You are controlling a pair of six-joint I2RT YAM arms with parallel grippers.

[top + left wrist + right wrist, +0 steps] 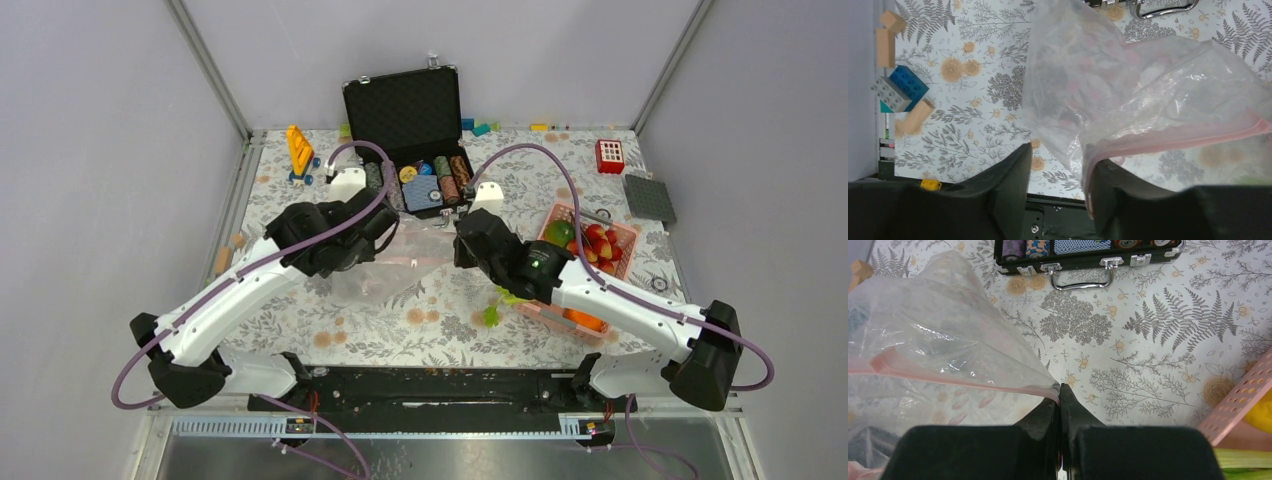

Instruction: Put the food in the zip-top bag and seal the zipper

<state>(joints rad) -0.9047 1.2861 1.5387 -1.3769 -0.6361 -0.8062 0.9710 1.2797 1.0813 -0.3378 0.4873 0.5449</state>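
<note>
The right gripper (1060,390) is clenched, and its two fingers pinch one end of the pink strip (963,380) that runs along the mouth of the one clear bag (948,325). The left gripper (1063,155) is released: its two fingers stand apart, and the other end of the strip lies against the inner side of one finger, with a gap to the other finger. The bag hangs crinkled between the two grippers, over the flowered table (380,330) and just in front of one open black case (405,110) with stacks of chips. Partly beneath the right arm stands one pink basket (628,236). In it I count one green fruit (559,233), one cluster of red pieces (600,243), one orange (583,319) and one lemon (1260,412). One celery stalk (492,314) shows just beside the near corner of the basket, its leafy end on the table. In the left wrist view, at the table's edge, lie three wooden blocks (918,116), one blue brick (910,85) and one grey brick (890,95); the two bricks touch each other.
</note>
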